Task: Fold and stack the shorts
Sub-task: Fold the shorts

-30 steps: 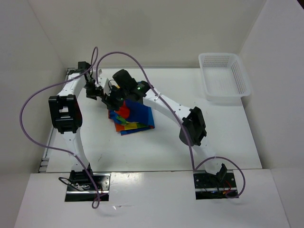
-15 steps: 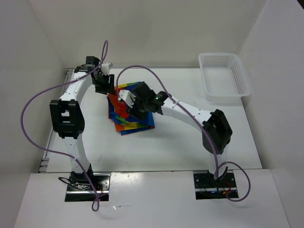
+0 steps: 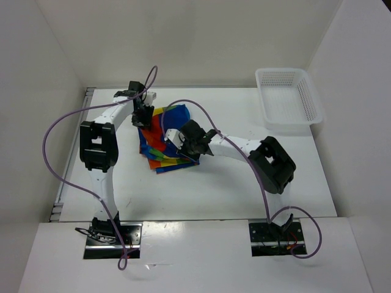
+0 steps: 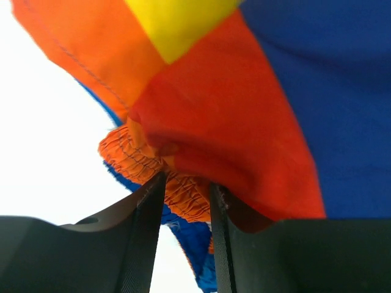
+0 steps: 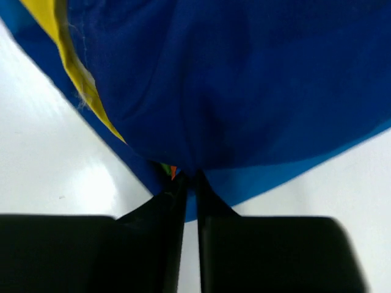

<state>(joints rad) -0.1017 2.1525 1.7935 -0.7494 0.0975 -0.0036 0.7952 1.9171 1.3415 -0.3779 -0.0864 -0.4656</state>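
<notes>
The rainbow-striped shorts [image 3: 156,149] lie in a loose, partly folded heap at the middle of the table. My left gripper [image 3: 145,118] is at their far left edge. In the left wrist view its fingers [image 4: 146,207] press on the gathered orange waistband [image 4: 183,195], but the left gripper [image 4: 186,183] is still part open. My right gripper [image 3: 186,149] sits over the heap's right side. In the right wrist view the right gripper [image 5: 189,177] has its jaws nearly together, pinching a fold of blue cloth of the shorts [image 5: 244,79].
A white lattice basket [image 3: 290,125] stands at the far right corner of the table. White walls close in the table on the left, back and right. Purple cables loop above both arms.
The right gripper has closed on the shorts. The left one came right to the waistband edge; the right one shifted toward the heap's right side. The cloth lies about where it was.
</notes>
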